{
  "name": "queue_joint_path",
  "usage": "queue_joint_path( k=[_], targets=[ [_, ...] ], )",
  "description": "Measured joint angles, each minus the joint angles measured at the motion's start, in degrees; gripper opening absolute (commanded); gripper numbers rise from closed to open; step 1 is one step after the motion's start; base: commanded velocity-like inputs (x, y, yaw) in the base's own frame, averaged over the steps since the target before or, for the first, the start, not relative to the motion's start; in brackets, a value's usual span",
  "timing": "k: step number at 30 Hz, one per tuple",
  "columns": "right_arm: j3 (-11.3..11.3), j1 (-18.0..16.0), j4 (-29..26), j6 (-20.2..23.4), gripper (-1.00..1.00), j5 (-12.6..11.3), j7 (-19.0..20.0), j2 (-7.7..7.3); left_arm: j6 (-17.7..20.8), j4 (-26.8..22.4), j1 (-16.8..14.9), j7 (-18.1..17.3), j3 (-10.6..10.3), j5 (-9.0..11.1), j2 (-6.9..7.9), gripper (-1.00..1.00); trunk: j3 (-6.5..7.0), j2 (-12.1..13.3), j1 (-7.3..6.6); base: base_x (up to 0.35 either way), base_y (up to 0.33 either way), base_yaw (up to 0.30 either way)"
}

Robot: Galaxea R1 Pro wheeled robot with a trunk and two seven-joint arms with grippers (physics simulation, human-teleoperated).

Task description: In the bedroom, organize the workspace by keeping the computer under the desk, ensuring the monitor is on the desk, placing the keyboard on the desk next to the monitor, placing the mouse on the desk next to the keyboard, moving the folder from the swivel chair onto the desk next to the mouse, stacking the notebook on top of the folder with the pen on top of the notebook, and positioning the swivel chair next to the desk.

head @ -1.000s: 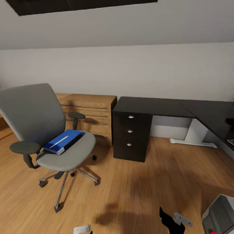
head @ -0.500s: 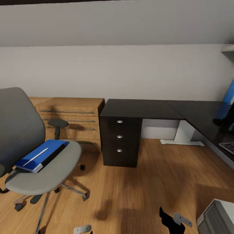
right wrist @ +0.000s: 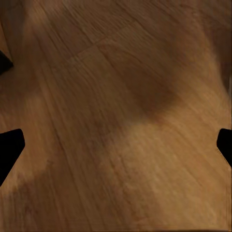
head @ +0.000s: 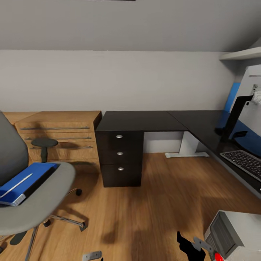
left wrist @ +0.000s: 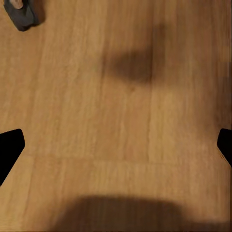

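Observation:
The grey swivel chair stands at the left on the wood floor, apart from the desk. On its seat lies the blue folder with a thin white pen-like stick on top. The black L-shaped desk runs along the wall and down the right side. The monitor and the black keyboard sit on its right wing. The light grey computer stands on the floor at the lower right. My left gripper and right gripper both hang open over bare floor.
A low light-wood cabinet stands against the wall between the chair and the desk's black drawers. A white shelf hangs at the upper right. A dark castor shows in the left wrist view.
The camera has swung to the right: the chair has slid toward the picture's left edge, and the monitor, keyboard and more of the computer have come into view. Both grippers remain open.

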Motion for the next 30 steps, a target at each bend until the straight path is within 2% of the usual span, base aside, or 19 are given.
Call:
queue_joint_path(
  k=[3, 6, 10, 18, 23, 30],
  targets=[
    [0.0, 0.0, 0.0, 0.0, 1.0, 1.4, 0.0, 0.11, 0.0, 0.0, 0.0, 0.0, 0.0, 0.0, 0.0, 1.0, 0.0, 0.0, 0.0, 0.0, 0.102, -0.263],
    [0.0, 0.0, 0.0, 0.0, 1.0, 4.5, 0.0, 0.22, 0.0, 0.0, 0.0, 0.0, 0.0, 0.0, 0.0, 1.0, 0.0, 0.0, 0.0, 0.0, 0.221, -0.263],
    [0.0, 0.0, 0.0, 0.0, 1.0, 6.8, -0.1, 0.39, 0.0, 0.0, 0.0, 0.0, 0.0, 0.0, 0.0, 1.0, 0.0, 0.0, 0.0, 0.0, 0.278, -0.263],
    [0.0, 0.0, 0.0, -0.1, 1.0, 7.6, -0.1, 0.4, 0.0, 0.0, 0.0, 0.0, 0.0, 0.0, 0.0, 1.0, -0.01, 0.0, 0.0, 0.0, 0.257, -0.262],
    [0.0, 0.0, 0.0, -0.1, 1.0, 7.6, -0.1, 0.3, 0.0, 0.0, 0.0, 0.0, 0.0, 0.0, 0.0, 1.0, -0.11, 0.0, 0.0, 0.0, 0.046, -0.19],
    [0.0, 0.0, 0.0, -0.1, 1.0, 7.6, -0.1, 0.34, 0.0, 0.0, 0.0, 0.0, 0.0, 0.0, 0.0, 1.0, -0.16, 0.0, 0.0, 0.0, 0.006, -0.064]
  ],
)
